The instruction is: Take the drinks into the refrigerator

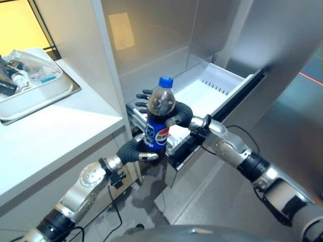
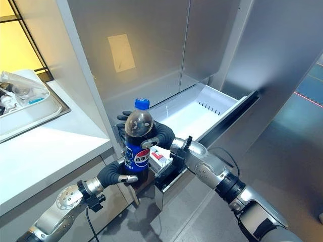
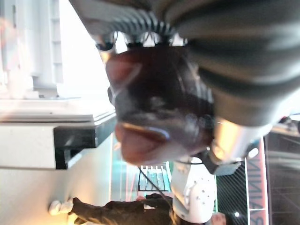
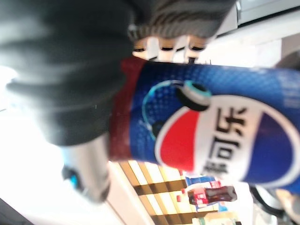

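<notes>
A cola bottle (image 1: pixel 158 121) with a blue cap and blue label stands upright in the air, just in front of the open white refrigerator drawer (image 1: pixel 217 83). My left hand (image 1: pixel 132 150) comes in from the lower left and is curled round the bottle's base. From the right, my right hand (image 1: pixel 180 114) is starting to close round the bottle's upper half, its fingers (image 1: pixel 143 102) showing past the far side. Close up, the right wrist view has the label (image 4: pixel 211 136), and the left wrist view has the dark bottle (image 3: pixel 154 108).
A white counter (image 1: pixel 55 131) runs along the left, with a metal tray (image 1: pixel 63 91) of bagged items at its far end. Steel refrigerator panels (image 1: pixel 282 45) rise behind and to the right of the drawer. A small red and white pack (image 2: pixel 159 157) lies at the drawer's front.
</notes>
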